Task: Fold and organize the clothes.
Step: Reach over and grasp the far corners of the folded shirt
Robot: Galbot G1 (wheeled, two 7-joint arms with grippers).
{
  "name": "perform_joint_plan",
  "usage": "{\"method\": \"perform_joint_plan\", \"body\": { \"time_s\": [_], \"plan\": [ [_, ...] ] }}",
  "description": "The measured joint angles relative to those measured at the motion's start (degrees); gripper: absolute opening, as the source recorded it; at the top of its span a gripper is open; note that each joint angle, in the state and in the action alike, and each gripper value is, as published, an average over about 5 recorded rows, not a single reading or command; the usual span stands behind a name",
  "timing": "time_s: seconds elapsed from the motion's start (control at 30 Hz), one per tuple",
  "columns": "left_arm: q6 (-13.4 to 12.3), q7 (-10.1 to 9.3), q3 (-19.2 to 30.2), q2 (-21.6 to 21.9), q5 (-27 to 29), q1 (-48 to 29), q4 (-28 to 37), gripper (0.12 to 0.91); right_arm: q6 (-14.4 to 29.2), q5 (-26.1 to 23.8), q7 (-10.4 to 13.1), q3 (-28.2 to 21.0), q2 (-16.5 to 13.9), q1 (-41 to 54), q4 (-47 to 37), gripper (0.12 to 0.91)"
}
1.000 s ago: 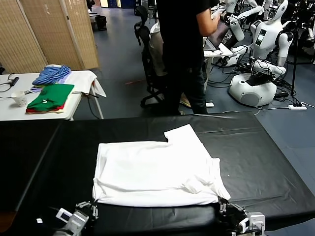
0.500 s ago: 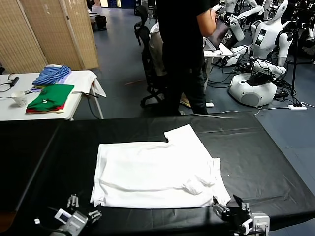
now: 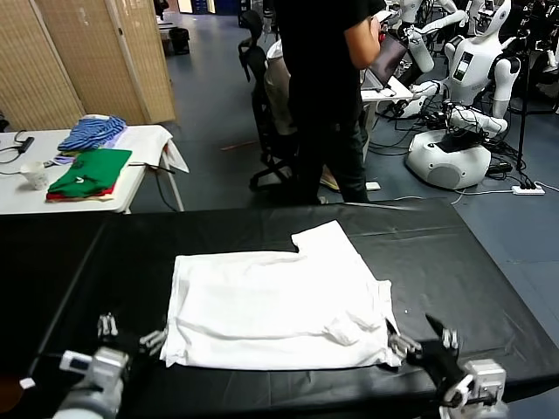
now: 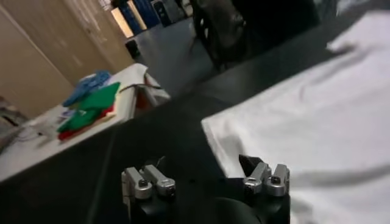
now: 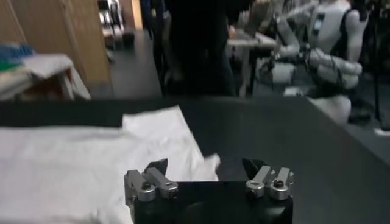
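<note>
The white T-shirt (image 3: 279, 305) lies folded in half on the black table (image 3: 454, 262), one sleeve pointing to the far side. No pink logo shows. My left gripper (image 3: 129, 334) is open and empty just off the shirt's near left corner. My right gripper (image 3: 421, 336) is open and empty just off the near right corner. In the left wrist view the shirt (image 4: 317, 103) fills only the right side, past my open left gripper (image 4: 207, 173). In the right wrist view the shirt (image 5: 91, 158) lies ahead of my open right gripper (image 5: 207, 167).
A person in black (image 3: 327, 96) stands at the table's far edge. A white side table (image 3: 26, 196) at the far left holds green and red folded garments (image 3: 87, 172), a blue striped garment (image 3: 92, 133) and a cup. Other robots (image 3: 463, 96) stand at the back right.
Both grippers let go of the shirt's near edge, opened and moved outward and away from me. The near right corner of the shirt dropped back, bunched.
</note>
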Motion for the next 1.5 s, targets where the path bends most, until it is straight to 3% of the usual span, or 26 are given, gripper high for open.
{"method": "perform_joint_plan", "body": {
  "time_s": [0.2,0.4,1.03,1.2,1.5],
  "plan": [
    [-3.9,-0.44,1.8,1.7,-8.7,-6.4,6.0,0.907,-0.7,-0.4,0.4,-4.3,-4.0,10.1,-8.7,0.907],
    [-5.1,-0.8,4.3,3.0,-10.6,-11.6,11.7,0.907,-3.0,-3.3,2.3,-11.6,-5.2,20.5,-17.9,0.907],
    [-3.8,-2.48,8.0,2.3,-10.0,-22.3,25.2,0.907,-3.9,-5.0,2.9,-24.8,0.3,39.0,-37.0,0.907],
    [-3.1,-4.22,8.7,1.8,-10.4,-23.7,27.4,0.907,-4.0,-4.9,3.4,-26.7,1.5,42.2,-40.8,0.907],
    [-2.2,-5.5,9.0,1.4,-11.4,-25.5,29.3,0.907,-3.5,-4.9,3.9,-27.8,3.7,45.3,-46.5,0.907]
  ]
}}
